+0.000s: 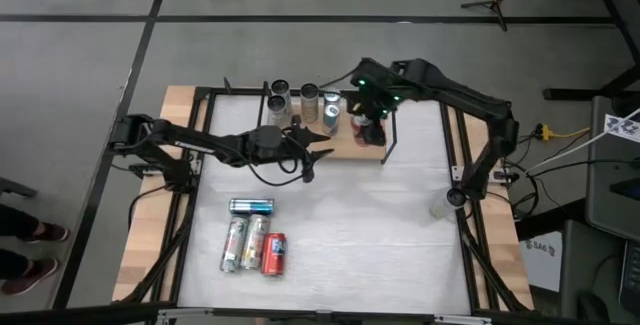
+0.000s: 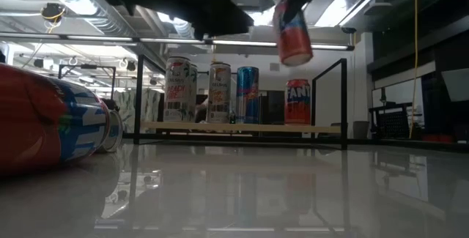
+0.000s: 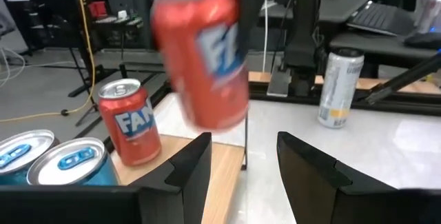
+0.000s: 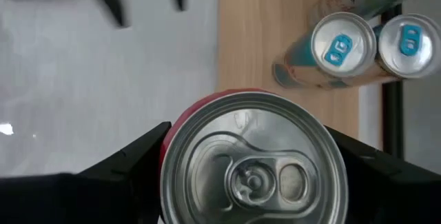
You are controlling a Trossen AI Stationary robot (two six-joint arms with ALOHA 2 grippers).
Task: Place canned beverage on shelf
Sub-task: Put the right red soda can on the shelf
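Note:
My right gripper (image 1: 368,115) is shut on a red can (image 2: 292,29) and holds it in the air above the right part of the shelf (image 2: 242,127), a light-wood board with black rod uprights. Several cans stand upright on the board, among them an orange Fanta can (image 2: 297,100) just below the held can and a blue can (image 2: 247,94). My left gripper (image 1: 318,150) is open and empty just in front of the shelf, its fingers (image 3: 193,165) pointing toward the held can (image 3: 200,52). My right gripper pinches the red can between its two fingers, one on each side of the can's wall just below the top rim (image 4: 172,155). The fingers come from above, pointing down. The can is lifted clear of the shelf and hangs slightly tilted, its top up.
Several cans lie on the near left of the table: a blue one (image 1: 250,205), two pale ones (image 1: 245,242) and a red one (image 1: 274,253). A silver can (image 3: 339,86) stands near the table's right edge. Black frame rails run along the table's sides.

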